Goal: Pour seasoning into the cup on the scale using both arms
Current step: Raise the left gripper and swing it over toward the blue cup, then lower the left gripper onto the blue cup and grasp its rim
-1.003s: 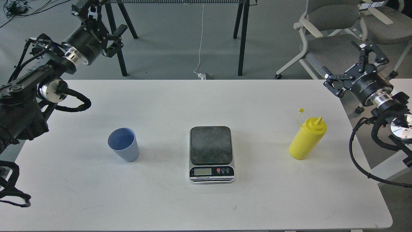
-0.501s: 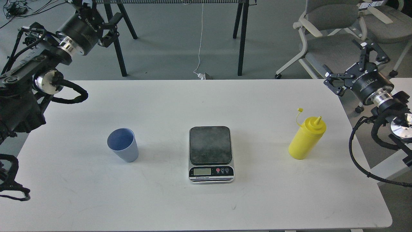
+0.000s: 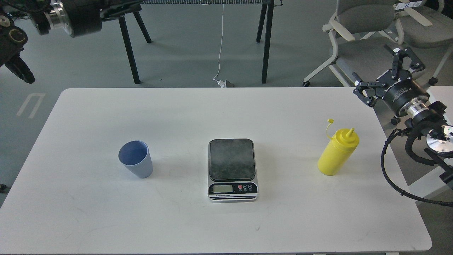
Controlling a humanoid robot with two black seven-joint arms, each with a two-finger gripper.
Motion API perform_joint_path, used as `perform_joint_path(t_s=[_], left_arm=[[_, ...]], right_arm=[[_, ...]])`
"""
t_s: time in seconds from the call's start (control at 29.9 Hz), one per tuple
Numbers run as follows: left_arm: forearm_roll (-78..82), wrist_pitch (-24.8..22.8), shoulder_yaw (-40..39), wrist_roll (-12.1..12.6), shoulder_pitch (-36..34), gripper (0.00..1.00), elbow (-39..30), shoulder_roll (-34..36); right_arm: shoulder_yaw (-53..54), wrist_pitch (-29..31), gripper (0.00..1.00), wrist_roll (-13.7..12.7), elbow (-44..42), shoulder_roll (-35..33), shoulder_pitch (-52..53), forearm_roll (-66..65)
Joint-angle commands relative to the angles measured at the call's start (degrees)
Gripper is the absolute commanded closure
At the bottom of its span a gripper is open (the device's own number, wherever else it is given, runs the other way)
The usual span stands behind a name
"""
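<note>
Nearest on the white counter sat the scale, its silver front with display and buttons facing the camera and its dark weighing plate bare. To its left, well apart, the light blue cup stood upright on the counter — not on the scale. To the right of the scale, also well apart, the yellow seasoning bottle stood upright, its nozzle uncovered and the small tethered cap hanging off to the upper left.

Farther back, past the counter's right rear corner, the right end effector hovered above and behind the seasoning, apart from it and touching nothing; its two fingers were spread wide — released, grasping nothing. At the far top left, the left arm reached along the frame's upper edge, well away from the cup; its end effector lay mostly cut off by that edge, so whether it was released or clenched could not be told.
</note>
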Motion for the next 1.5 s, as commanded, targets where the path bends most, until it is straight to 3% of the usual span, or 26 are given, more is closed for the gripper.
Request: perform_joint_path(t_s=[0.0, 0.33, 0.8, 1.47], left_arm=[[13.2, 0.0, 5.8, 0.0, 0.0, 0.00, -5.4, 0.0], [33.2, 0.0, 18.3, 0.0, -0.5, 0.01, -8.1, -1.9], [40.1, 0.0, 28.5, 0.0, -0.7, 0.03, -11.0, 3.1], [40.1, 0.0, 29.3, 0.0, 3.7, 0.04, -5.6, 2.1]], right_arm=[[0.0, 0.0, 0.01, 0.1, -0.1, 0.0, 0.0, 0.0], [-0.1, 0.0, 0.01, 0.1, -0.1, -0.1, -0.3, 0.0], [-0.3, 0.0, 0.01, 0.1, 0.0, 0.0, -0.5, 0.0], [-0.4, 0.0, 0.01, 0.1, 0.0, -0.2, -0.7, 0.0]])
